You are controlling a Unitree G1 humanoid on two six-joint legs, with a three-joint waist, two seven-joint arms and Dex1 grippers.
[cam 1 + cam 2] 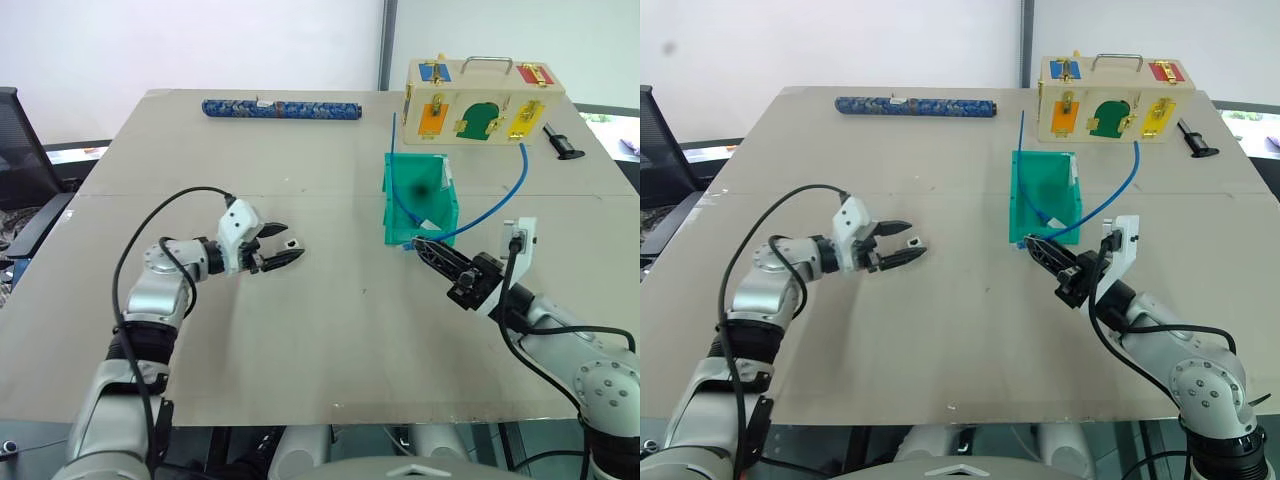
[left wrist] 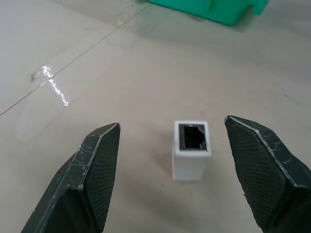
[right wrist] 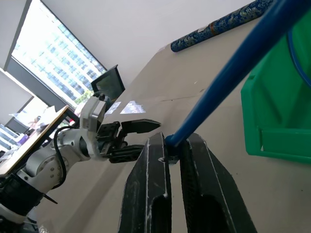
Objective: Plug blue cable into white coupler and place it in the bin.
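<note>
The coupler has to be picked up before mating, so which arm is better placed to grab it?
The left. Its open end effector straddles the white coupler on the table, while the right end effector is shut on the blue cable.

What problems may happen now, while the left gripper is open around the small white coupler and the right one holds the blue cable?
1. The white coupler stands free on the table between the open left gripper fingers; uneven closing might tip or push it.
2. The blue cable loops from the shut right gripper to a free end; moving it may swing that end.
</note>
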